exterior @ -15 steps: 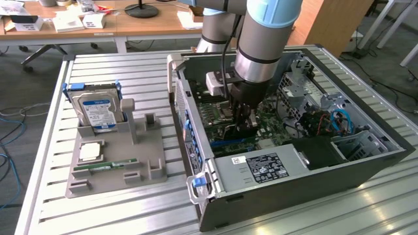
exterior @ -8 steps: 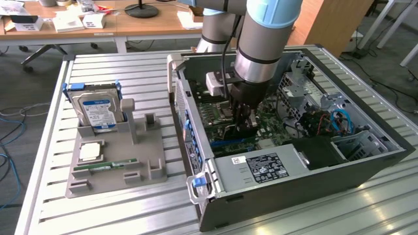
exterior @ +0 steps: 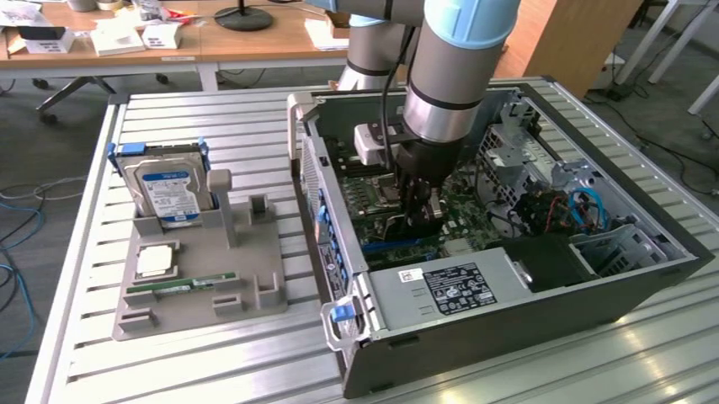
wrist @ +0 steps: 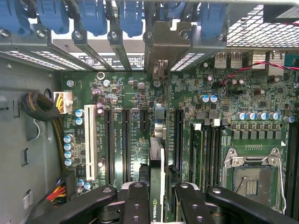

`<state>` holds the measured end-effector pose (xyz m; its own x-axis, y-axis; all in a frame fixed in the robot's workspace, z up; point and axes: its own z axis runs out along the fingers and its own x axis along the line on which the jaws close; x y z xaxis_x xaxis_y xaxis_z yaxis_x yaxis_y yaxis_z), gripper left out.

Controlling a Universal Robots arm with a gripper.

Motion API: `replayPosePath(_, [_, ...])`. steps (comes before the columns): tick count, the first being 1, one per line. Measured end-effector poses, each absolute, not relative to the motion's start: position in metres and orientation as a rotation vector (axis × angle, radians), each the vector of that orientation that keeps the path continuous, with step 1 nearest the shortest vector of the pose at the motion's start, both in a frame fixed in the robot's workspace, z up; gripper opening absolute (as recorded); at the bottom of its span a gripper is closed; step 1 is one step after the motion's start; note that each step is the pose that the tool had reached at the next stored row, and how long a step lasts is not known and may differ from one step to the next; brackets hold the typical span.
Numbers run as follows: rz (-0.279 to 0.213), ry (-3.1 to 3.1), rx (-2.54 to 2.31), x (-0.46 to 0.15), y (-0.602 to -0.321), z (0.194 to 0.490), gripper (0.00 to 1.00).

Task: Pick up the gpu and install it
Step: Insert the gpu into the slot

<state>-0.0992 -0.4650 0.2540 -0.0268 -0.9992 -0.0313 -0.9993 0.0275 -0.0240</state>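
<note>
The gpu (wrist: 157, 168) is seen edge-on in the wrist view, a thin card with a green logo strip near my fingers and its metal bracket reaching toward the case's rear slots. My gripper (wrist: 161, 205) is shut on it, one black finger (wrist: 135, 203) on each side. The card stands upright over the green motherboard (wrist: 117, 93), in line with the long black expansion slots (wrist: 126, 140). In the exterior view my gripper (exterior: 418, 206) is down inside the open computer case (exterior: 540, 311), with the gpu (exterior: 393, 220) as a dark shape beneath it.
Blue slot latches (wrist: 93, 18) line the case's rear wall. A CPU socket (wrist: 250, 179) and a cable bundle (wrist: 42, 107) flank the slots. On the exterior view's left, a grey holder (exterior: 197, 295) carries a blue-labelled hard drive (exterior: 167, 192) and a memory stick (exterior: 180, 286).
</note>
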Motion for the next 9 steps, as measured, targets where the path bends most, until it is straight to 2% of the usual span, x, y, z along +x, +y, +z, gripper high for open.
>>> replayPosePath(9, [0.007, 2.223, -2.163, -0.0992, -0.4650, 0.2539, 0.26])
